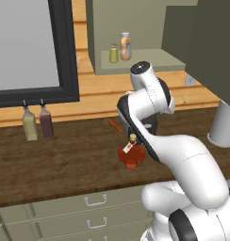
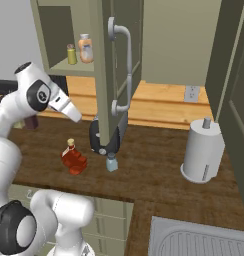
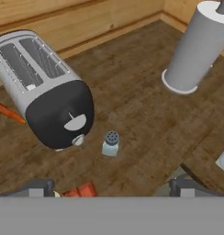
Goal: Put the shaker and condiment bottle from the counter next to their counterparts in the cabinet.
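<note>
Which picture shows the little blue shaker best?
The hand view: the shaker stands whole, its holed cap visible, beside the toaster. The right base view shows it smaller; in the left base view the arm covers that spot.

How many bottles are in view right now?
4: red bottle on the counter, orange bottle in the cabinet, two bottles under the window. Others may be hidden.

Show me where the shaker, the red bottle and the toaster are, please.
shaker (image 3: 111, 143), hand view, on its pale body.
red bottle (image 2: 74, 160), right base view, on its ribbed body.
toaster (image 3: 58, 110), hand view, on its dark end.
</note>
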Robot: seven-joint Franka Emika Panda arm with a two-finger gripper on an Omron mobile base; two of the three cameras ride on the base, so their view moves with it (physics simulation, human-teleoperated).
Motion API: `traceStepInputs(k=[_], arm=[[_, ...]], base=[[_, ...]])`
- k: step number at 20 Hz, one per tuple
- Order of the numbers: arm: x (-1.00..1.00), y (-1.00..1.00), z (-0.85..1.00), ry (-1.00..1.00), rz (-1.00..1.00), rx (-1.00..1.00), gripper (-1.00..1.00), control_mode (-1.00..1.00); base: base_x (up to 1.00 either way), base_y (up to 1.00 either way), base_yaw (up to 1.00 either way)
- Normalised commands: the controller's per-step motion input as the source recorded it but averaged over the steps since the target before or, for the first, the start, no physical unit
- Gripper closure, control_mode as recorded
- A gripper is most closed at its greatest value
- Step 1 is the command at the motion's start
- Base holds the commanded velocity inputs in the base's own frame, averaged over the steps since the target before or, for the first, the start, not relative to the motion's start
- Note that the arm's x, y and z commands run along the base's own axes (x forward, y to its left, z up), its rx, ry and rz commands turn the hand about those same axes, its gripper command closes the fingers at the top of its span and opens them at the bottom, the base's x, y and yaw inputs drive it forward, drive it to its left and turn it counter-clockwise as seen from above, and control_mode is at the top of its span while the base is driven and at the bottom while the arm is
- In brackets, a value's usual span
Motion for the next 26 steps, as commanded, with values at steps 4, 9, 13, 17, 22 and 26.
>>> traceStepInputs(k=[4,9,13,17,22,26], arm=[[0.00,0.67,0.00,-0.09,-0.16,-0.09,-1.00,-1.00],[0.00,0.66,-0.14,-0.08,-0.16,-0.11,-1.00,-1.00],[0.00,0.23,-0.26,-0.02,-0.09,-0.01,-1.00,-1.00],[0.00,0.13,-0.32,-0.21,-0.14,-0.02,-1.00,-1.00],[0.00,0.13,-0.34,-0.31,-0.26,-0.13,-1.00,-1.00],[0.00,0.00,-0.47,-0.22,-0.26,-0.28,-1.00,-1.00]], base=[[0.00,0.00,0.00],[0.00,0.00,0.00],[0.00,0.00,0.00],[0.00,0.00,0.00],[0.00,0.00,0.00],[0.00,0.00,0.00]])
